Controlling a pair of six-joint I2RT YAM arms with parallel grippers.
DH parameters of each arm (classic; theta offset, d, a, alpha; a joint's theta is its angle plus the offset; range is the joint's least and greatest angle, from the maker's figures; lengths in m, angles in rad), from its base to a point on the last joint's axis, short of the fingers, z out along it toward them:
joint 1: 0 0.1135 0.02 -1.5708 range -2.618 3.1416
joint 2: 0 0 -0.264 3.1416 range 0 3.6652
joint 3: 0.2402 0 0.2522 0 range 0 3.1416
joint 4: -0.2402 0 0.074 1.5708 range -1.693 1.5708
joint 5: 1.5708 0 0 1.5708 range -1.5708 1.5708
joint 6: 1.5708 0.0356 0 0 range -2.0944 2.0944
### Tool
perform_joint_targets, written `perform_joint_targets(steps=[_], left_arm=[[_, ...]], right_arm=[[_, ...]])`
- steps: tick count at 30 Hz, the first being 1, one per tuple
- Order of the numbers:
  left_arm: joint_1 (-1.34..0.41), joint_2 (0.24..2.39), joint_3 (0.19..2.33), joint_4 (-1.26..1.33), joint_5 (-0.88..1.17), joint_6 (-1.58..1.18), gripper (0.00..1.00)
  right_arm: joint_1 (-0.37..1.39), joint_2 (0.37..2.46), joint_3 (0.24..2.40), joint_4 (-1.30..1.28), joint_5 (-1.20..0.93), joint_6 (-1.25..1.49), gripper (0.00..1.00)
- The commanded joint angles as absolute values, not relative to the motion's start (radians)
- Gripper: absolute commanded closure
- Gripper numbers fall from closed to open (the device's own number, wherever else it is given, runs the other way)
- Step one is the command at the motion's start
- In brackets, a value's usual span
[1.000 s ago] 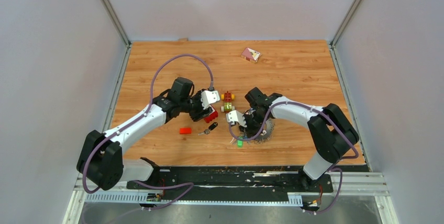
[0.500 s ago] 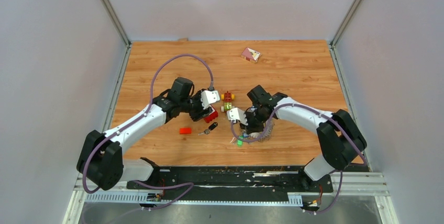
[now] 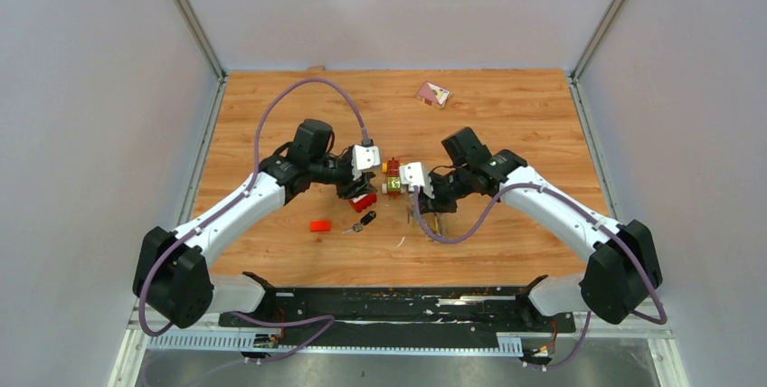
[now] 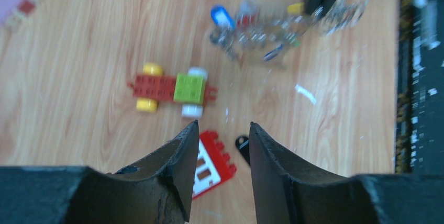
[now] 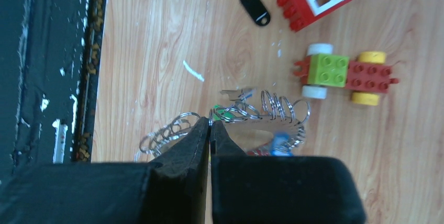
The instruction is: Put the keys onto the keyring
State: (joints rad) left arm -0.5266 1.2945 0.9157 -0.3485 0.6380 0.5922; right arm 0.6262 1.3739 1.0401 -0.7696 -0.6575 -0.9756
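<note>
My right gripper (image 5: 210, 124) is shut on the thin wire of the keyring (image 5: 262, 111), which hangs tilted above the wood. Small silver rings and keys with blue (image 5: 279, 143) and green (image 5: 225, 113) heads dangle from it. From above, the keyring (image 3: 421, 217) hangs under the right gripper (image 3: 425, 206). A loose key with a black head (image 5: 255, 8) lies flat on the table, also visible as the black key (image 4: 242, 145) in the left wrist view. My left gripper (image 4: 221, 130) hovers open over it, with nothing between its fingers.
A red toy brick (image 4: 212, 161) lies just left of the black key. A red-and-yellow toy car (image 3: 392, 176) sits between the two grippers. A small red brick (image 3: 320, 225) lies nearer the left arm, and a pink card (image 3: 433, 94) at the back.
The right gripper has closed on the keyring, lifted it off the table and carried it back toward the toy car. The left gripper has shifted slightly and its jaws have narrowed a little.
</note>
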Motion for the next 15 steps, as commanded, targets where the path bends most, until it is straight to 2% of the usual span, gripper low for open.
perform_joint_targets(steps=[1,7,15], left_arm=[[-0.521,1.292,1.011,-0.329,0.937,0.605,0.54],[-0.535,1.270,1.025,-0.284,1.139,0.633,0.57],[-0.580,1.258,1.003,-0.277,1.133,0.678,0.65]], right_arm=[[0.604,1.329,1.141,-0.748,-0.821,-0.909,1.00],[0.577,1.330,1.218,-0.712,-0.938,-0.844,1.00],[0.562,1.324,1.226,-0.653,-1.001,-0.783,1.00]])
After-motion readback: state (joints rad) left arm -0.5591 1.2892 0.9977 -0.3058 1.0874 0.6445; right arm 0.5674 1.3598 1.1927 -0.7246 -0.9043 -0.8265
